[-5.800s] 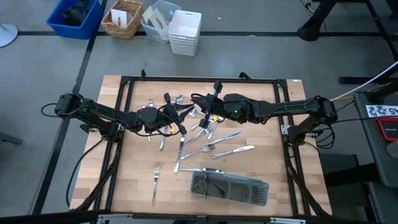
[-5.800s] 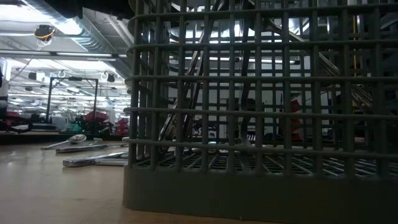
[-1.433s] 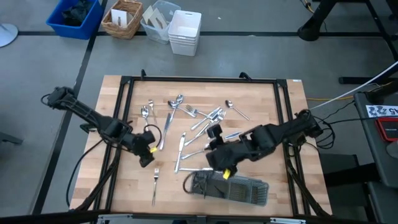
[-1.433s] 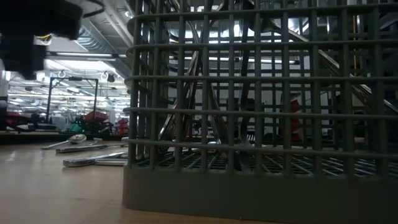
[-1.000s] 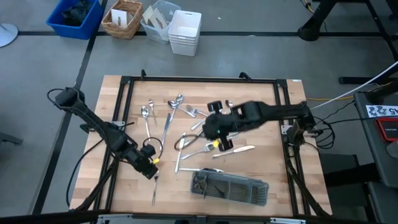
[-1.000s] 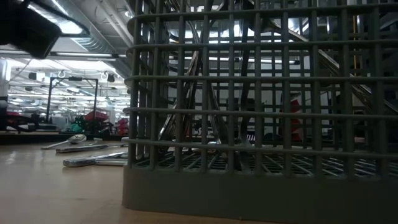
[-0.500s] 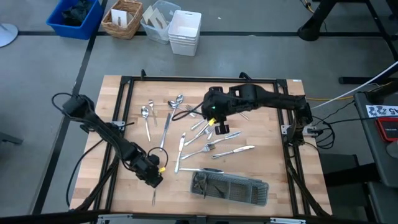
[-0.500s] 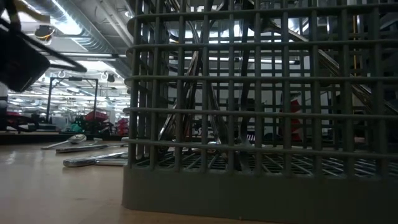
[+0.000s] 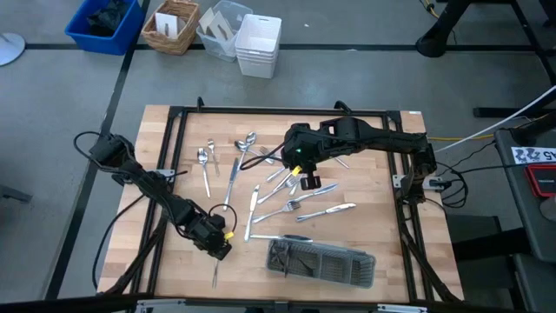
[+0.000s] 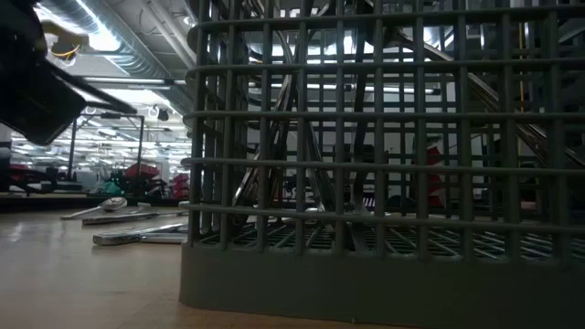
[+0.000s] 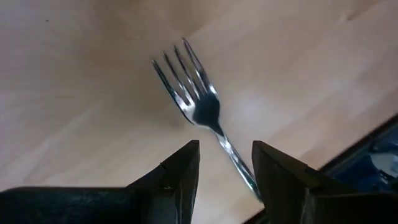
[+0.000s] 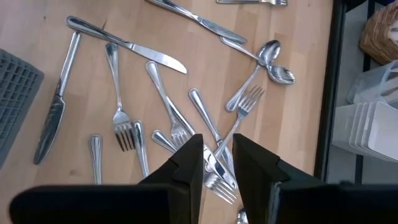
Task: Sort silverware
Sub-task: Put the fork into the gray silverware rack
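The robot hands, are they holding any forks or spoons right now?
No, nothing is held. The left hand is open, with a shiny silver metal fork lying on the wooden table between its fingers. The right hand hovers open above the silverware pile.

place: lab/workshop | cues: ceiling ducts [image 10: 137, 41]; storage bins [image 9: 258, 43]; concrete floor [image 9: 52, 130]

Left arm stretched diagonally toward the desk's near-left part, left end effector [image 9: 217, 248] low, fingers [image 11: 177, 171] parted. Right arm bent in from the right edge toward the centre rear, right end effector [image 9: 307, 181] pointing down, fingers [image 12: 186, 163] slightly apart, nothing between them.
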